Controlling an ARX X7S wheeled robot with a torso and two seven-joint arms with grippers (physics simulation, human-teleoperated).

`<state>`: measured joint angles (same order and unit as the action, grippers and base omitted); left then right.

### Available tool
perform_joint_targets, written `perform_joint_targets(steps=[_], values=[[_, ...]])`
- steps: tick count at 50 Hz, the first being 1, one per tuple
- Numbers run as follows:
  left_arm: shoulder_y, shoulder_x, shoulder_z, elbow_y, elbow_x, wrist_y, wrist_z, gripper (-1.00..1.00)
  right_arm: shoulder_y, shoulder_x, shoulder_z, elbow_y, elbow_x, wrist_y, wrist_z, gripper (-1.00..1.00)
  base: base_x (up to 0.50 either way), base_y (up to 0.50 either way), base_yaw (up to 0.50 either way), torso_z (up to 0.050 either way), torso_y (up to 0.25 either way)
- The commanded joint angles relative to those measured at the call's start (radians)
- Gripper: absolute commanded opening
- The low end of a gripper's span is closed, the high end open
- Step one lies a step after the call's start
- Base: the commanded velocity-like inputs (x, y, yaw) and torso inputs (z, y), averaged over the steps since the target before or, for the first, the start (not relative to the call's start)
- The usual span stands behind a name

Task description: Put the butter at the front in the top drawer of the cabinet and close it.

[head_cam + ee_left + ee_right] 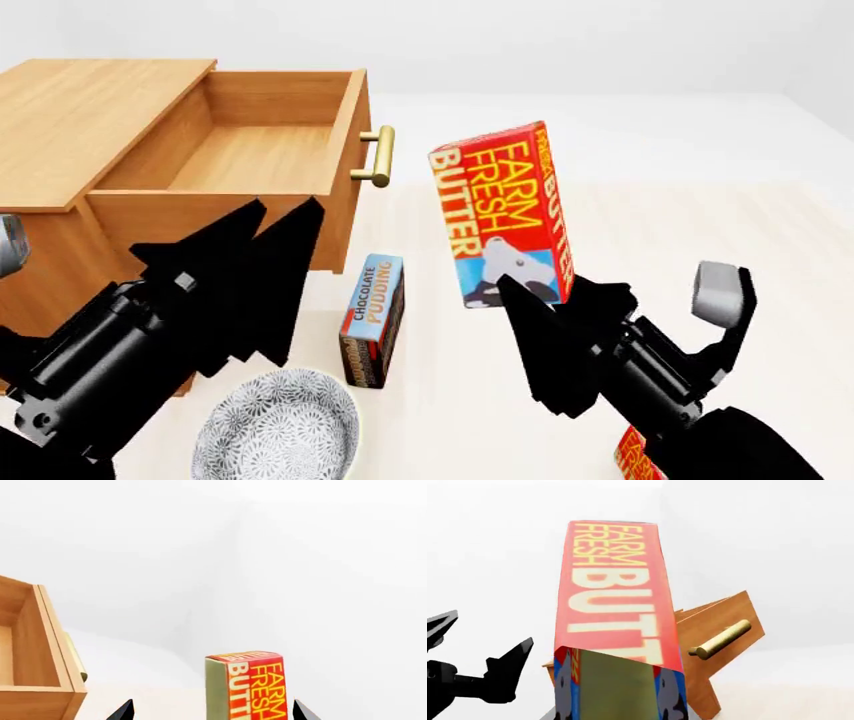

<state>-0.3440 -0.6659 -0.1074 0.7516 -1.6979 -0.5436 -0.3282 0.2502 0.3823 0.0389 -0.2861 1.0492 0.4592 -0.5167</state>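
Observation:
The butter (501,210), a red carton with yellow lettering and a cow panel, hangs upright in the air right of the cabinet (80,110). My right gripper (534,298) is shut on its lower end, and in the right wrist view the butter (617,605) fills the middle. The top drawer (254,150) stands pulled out and empty inside, its brass handle (379,157) facing the butter. My left gripper (283,215) is open in front of the drawer, holding nothing. In the left wrist view the drawer (33,645) is at one side and the butter (250,687) lies ahead.
A dark chocolate pudding box (371,320) stands on the light table below the drawer. A patterned grey bowl (280,430) sits near the front edge. A second red carton (638,455) peeks out behind my right arm at the bottom right.

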Motion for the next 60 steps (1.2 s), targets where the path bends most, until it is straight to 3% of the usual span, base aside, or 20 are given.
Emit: perform_joint_targets(steps=[1,29,60], values=[[0.001,-0.012,-0.002,-0.023,-0.081,0.001,0.045,1.0,0.049,-0.034,-0.022,0.014,0.066,-0.003,-0.078,-1.0,0.0,0.0,0.0,0.0,0.0],[-0.061,-0.011,0.058,-0.122,-0.179,-0.031,0.134,1.0,0.043,-0.057,-0.022,0.079,0.228,0.021,-0.199,-1.0,0.0,0.0,0.0,0.0,0.001],[-0.173,0.0,0.147,-0.227,-0.19,-0.103,0.258,1.0,0.037,-0.051,-0.05,0.056,0.255,0.033,-0.215,-1.0,0.0,0.0,0.0,0.0,0.001]])
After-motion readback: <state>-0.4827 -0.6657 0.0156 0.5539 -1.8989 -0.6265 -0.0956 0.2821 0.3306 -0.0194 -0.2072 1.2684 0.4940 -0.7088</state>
